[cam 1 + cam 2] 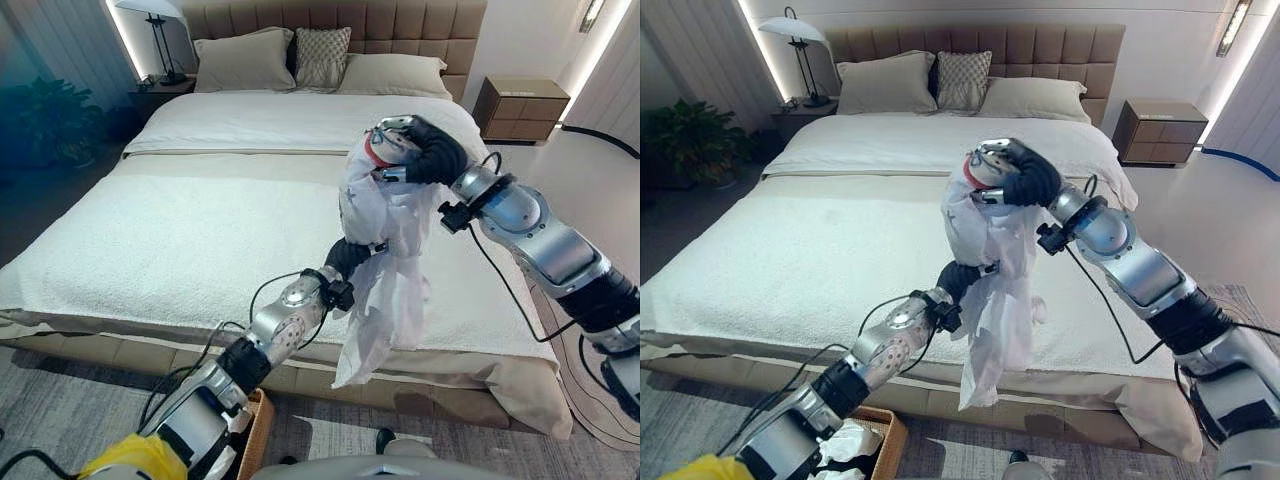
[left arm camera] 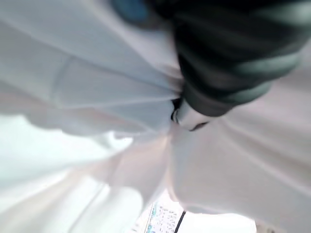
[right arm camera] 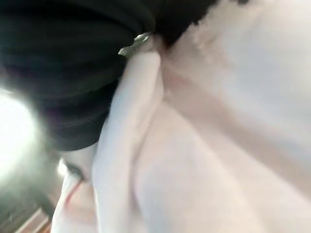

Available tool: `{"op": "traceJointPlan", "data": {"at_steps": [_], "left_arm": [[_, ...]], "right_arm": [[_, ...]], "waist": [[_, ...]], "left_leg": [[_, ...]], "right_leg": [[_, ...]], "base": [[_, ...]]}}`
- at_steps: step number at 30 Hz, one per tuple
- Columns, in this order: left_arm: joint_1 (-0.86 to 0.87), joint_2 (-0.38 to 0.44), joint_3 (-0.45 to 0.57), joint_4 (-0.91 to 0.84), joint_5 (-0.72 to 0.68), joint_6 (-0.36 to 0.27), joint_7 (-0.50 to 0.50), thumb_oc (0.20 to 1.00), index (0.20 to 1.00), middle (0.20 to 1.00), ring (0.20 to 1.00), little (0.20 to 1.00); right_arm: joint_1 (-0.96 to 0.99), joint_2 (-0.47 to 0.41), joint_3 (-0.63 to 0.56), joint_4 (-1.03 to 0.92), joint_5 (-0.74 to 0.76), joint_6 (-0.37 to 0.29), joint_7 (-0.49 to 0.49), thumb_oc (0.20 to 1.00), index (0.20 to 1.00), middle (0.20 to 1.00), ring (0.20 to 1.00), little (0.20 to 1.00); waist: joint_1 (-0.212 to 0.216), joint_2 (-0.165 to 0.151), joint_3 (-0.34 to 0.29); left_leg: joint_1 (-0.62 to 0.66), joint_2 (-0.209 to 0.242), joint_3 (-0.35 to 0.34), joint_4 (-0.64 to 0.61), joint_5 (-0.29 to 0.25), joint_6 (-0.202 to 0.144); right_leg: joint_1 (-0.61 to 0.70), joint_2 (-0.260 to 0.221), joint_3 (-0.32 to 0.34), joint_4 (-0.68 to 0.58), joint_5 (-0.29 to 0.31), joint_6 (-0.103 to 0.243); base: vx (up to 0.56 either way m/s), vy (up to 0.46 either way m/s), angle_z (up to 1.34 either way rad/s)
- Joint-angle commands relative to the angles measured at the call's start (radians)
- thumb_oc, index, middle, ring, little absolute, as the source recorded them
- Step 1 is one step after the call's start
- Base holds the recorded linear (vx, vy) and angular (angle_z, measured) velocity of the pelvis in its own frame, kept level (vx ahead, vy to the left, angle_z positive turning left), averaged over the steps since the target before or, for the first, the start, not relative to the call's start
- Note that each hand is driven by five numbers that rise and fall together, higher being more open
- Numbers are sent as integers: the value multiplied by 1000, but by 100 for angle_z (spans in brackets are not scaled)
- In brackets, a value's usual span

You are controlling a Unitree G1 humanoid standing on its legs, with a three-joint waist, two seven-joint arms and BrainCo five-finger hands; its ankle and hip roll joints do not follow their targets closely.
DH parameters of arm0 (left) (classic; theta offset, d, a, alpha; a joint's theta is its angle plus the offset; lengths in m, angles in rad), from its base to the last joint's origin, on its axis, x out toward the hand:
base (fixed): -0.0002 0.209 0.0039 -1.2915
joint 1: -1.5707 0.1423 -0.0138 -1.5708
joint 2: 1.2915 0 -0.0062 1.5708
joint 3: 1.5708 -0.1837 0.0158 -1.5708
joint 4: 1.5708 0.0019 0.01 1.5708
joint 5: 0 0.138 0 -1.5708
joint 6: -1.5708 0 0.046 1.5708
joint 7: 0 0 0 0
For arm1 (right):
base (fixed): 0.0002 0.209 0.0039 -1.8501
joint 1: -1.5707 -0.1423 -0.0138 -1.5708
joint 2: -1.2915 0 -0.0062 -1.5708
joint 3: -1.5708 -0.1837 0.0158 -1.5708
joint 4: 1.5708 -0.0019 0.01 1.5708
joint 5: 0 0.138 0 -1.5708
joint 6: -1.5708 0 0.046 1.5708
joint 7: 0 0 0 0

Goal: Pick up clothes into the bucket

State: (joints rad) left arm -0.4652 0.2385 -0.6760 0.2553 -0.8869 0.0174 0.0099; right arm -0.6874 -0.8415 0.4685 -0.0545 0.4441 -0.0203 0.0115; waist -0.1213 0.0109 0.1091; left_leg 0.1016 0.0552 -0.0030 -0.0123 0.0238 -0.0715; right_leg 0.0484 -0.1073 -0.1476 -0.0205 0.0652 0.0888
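- Your right hand is raised above the bed, over its near right part, with its fingers curled round the top of a white garment.
- That garment hangs free from the right hand in a long drape; its lower end dangles past the bed's near edge, clear of the floor.
- A bit of red trim shows at the top of the cloth, right where the right hand clutches it.
- Your left hand is pushed into the middle of the hanging garment, lower than the right hand and also above the bed's near edge. Cloth covers its fingers, and they are closed on the fabric.
- In the left wrist view the dark cover lies against folds of white cloth, and in the right wrist view the cloth is bunched tight against that hand's dark cover.
- The bucket, a brown woven one, stands on the floor just beside the bed's near edge, below your left arm, with pale cloth already lying inside.
- Three pillows sit at the bed's far end, against the headboard.
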Motion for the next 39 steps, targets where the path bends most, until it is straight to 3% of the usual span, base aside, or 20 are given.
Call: {"op": "traceJointPlan", "data": {"at_steps": [1,10,13,16,21,22,24,25,26,27,36,39], "left_arm": [[-15,-6,23,-90,-39,-33,8,200,200,200,200,200],[19,63,79,-275,134,-53,36,200,200,200,200,200],[39,93,140,-353,190,-75,49,200,200,200,200,200],[84,122,241,-437,229,-100,66,200,200,200,200,200],[163,184,372,-530,298,-122,63,200,200,200,200,200],[195,222,472,-561,316,-150,73,200,200,200,200,200],[222,234,514,-577,314,-159,78,200,200,200,200,200],[260,249,605,-596,313,-179,90,200,200,200,200,200],[264,249,607,-599,313,-178,90,200,200,200,200,200],[311,258,688,-611,313,-196,100,200,200,200,200,200],[547,308,981,-657,435,-269,149,200,200,200,200,200],[618,281,1021,-633,460,-277,178,200,200,200,200,200]], "right_arm": [[24,71,-164,20,34,-66,-110,1000,1000,1000,1000,1000],[273,248,-436,123,-108,-84,-296,1000,1000,1000,1000,1000],[370,290,-513,145,-181,-86,-345,1000,1000,1000,1000,1000],[510,374,-578,201,-154,-104,-365,1000,1000,1000,1000,1000],[682,442,-614,270,-147,-93,-318,1000,1000,1000,1000,1000],[759,477,-617,384,-133,-84,-291,1000,1000,1000,1000,1000],[783,485,-611,431,-130,-81,-272,1000,1000,1000,1000,1000],[832,511,-607,510,-109,-70,-236,1000,1000,1000,1000,1000],[831,510,-604,513,-108,-72,-235,1000,1000,1000,1000,1000],[869,523,-592,598,-121,-52,-192,1000,1000,1000,1000,1000],[908,545,-533,983,-248,-14,-129,1000,1000,1000,1000,1000],[903,543,-511,1033,-296,-12,-137,1000,1000,1000,1000,1000]], "waist": [[6,-58,-39],[16,-51,-27],[20,-49,-20],[20,-44,-2],[18,-46,4],[20,-47,10],[20,-48,11],[22,-47,18],[20,-48,17],[25,-50,23],[64,-48,72],[77,-47,93]], "left_leg": [[-62,-25,-16,85,-67,-7],[-82,-34,-37,85,-67,3],[-90,-37,-43,81,-64,5],[-103,-41,-47,81,-62,6],[-109,-44,-50,93,-68,6],[-110,-44,-49,99,-72,5],[-112,-46,-49,104,-76,5],[-115,-46,-49,110,-79,4],[-115,-46,-48,111,-80,4],[-118,-47,-48,115,-82,4],[-181,-65,-62,166,-94,9],[-206,-72,-71,174,-91,10]], "right_leg": [[40,-21,-24,50,-115,28],[29,-24,-37,51,-115,29],[22,-24,-42,51,-114,29],[11,-25,-45,51,-111,30],[9,-26,-46,53,-112,30],[9,-27,-45,53,-112,30],[8,-28,-42,53,-113,30],[5,-29,-38,56,-113,29],[5,-29,-37,57,-113,29],[1,-29,-33,58,-114,29],[-44,-41,-26,85,-115,31],[-60,-44,-29,87,-112,32]], "base": [[0,0,0],[-10,5,3],[-18,8,15],[-28,14,4],[15,4,10],[27,3,6],[0,0,0],[0,0,0],[0,0,0],[0,0,0],[0,3,0],[-19,38,4]]}}
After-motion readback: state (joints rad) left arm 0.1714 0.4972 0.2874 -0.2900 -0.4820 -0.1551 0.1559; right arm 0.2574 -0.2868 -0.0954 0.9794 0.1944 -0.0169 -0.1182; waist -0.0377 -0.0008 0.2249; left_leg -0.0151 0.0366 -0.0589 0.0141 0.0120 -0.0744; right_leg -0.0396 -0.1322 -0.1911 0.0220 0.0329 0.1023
